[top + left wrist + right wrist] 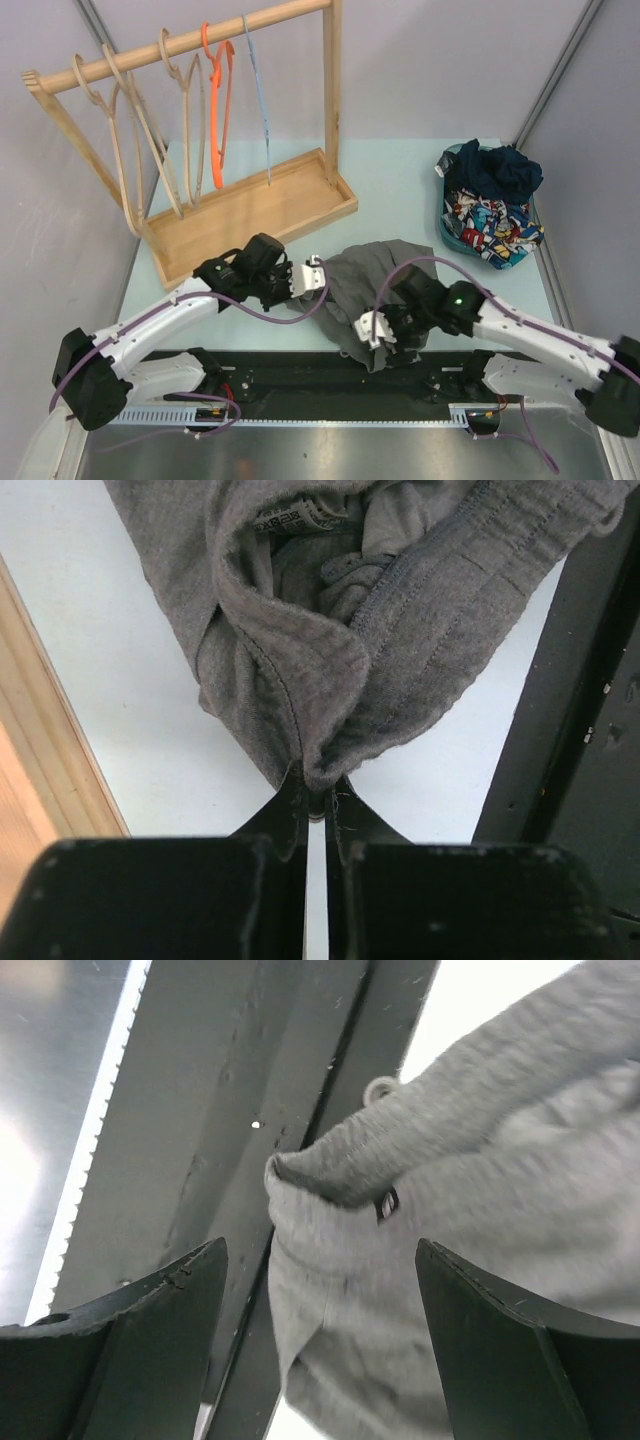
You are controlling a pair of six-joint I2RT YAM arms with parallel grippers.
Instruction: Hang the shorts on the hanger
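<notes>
The dark grey shorts (372,272) lie crumpled on the table between my two arms, their near edge draped over the black strip at the front. My left gripper (318,276) is shut on a fold at the shorts' left edge; the left wrist view shows the cloth (400,630) pinched between the tips of the left gripper (318,795). My right gripper (378,335) hovers over the shorts' near corner, open; in the right wrist view the grey cloth (480,1210) lies between and beyond the spread tips of the right gripper (320,1250), apart from them. The thin light-blue hanger (262,100) hangs on the rack's rail.
A wooden rack (250,215) with a tray base stands at the back left, carrying wooden hangers (130,150) and an orange hanger (218,110). A teal basket (449,235) at the right holds a navy garment (505,170) and a cartoon-print cloth (485,225). Grey walls close both sides.
</notes>
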